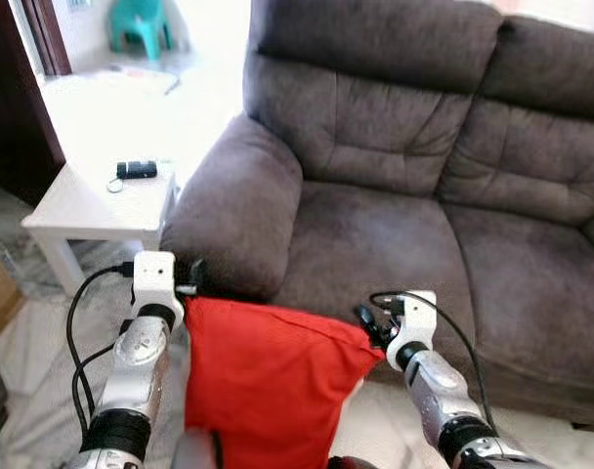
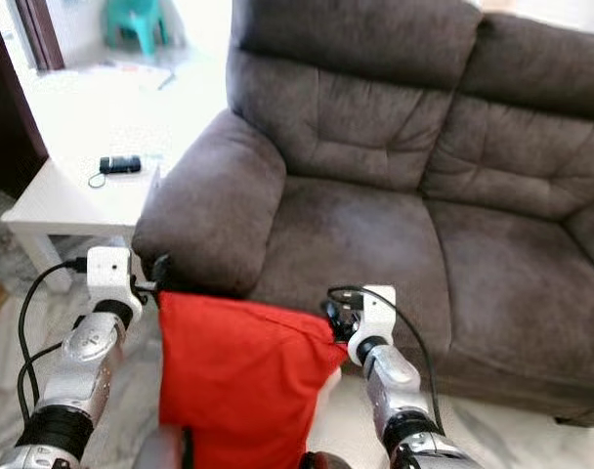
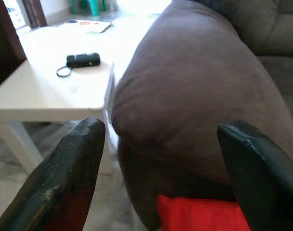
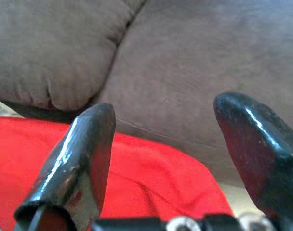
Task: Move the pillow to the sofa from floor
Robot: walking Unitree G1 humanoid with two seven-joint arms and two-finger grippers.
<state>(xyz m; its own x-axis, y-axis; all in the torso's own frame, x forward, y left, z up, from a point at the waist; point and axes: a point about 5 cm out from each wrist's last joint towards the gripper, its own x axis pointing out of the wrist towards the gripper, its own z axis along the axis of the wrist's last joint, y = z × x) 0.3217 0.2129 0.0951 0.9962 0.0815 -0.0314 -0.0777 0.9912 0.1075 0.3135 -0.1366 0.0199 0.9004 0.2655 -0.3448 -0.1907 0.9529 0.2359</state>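
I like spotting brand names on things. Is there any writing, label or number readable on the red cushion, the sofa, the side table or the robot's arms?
None can be read.
Red fabric pillow: plain, no label showing.
Dark grey upholstered sofa: no tag visible.
Small black device on the white side table: too small to read.
Papers on the floor: print blurred, unreadable.

Bright daylight from behind the white table (image 1: 102, 200), floor (image 1: 214, 68) overexposed, wrist views softly blurred
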